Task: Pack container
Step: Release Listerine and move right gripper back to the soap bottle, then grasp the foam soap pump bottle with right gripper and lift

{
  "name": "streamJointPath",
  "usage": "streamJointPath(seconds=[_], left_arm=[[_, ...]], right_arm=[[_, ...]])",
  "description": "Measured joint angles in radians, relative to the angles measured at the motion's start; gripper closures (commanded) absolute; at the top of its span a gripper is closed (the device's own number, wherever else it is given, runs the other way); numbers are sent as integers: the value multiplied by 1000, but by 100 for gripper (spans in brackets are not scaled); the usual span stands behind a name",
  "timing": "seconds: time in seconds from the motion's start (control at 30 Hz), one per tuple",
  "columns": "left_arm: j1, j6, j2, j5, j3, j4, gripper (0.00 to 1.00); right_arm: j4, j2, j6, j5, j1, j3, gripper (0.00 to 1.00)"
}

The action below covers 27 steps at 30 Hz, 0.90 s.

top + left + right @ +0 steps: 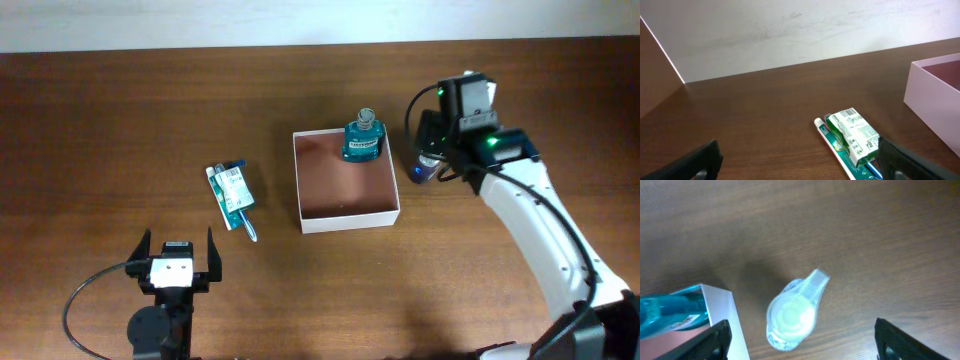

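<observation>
The container (pixel 350 218) is a square white-walled box with a reddish-brown floor at the table's middle. A teal bottle (pixel 364 138) stands in its far right corner. A small purple-blue bottle with a pale top (pixel 424 171) stands on the table just right of the container. My right gripper (pixel 432 150) hovers over it, open, with the bottle (pixel 792 315) between and ahead of the fingers (pixel 802 342). My left gripper (pixel 178 256) is open and empty near the front edge. In the left wrist view its fingers (pixel 800 162) face a green-white box (pixel 854 135).
The green-white box (pixel 232 186) lies on a toothpaste tube (pixel 243 218) left of the container. The tube (pixel 832 145) and the container wall (pixel 932 100) show in the left wrist view. The container corner (pixel 722 312) and teal bottle (pixel 670 312) show at the right wrist view's left.
</observation>
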Motion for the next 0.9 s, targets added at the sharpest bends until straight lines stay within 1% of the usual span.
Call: streamJointPath(seconds=[0.17, 0.4, 0.43, 0.6, 0.73, 0.9], left_arm=[[0, 0, 0, 0, 0, 0, 1], [0, 0, 0, 0, 0, 0, 1], [0, 0, 0, 0, 0, 0, 0], [0, 0, 0, 0, 0, 0, 1], [0, 0, 0, 0, 0, 0, 1], [0, 0, 0, 0, 0, 0, 1]], right_arm=[[55, 2, 9, 40, 6, -82, 17], [138, 15, 16, 49, 6, -126, 20], [146, 23, 16, 50, 6, -126, 23], [182, 57, 23, 47, 6, -126, 29], [205, 77, 25, 44, 6, -126, 39], [217, 88, 27, 40, 6, -126, 44]])
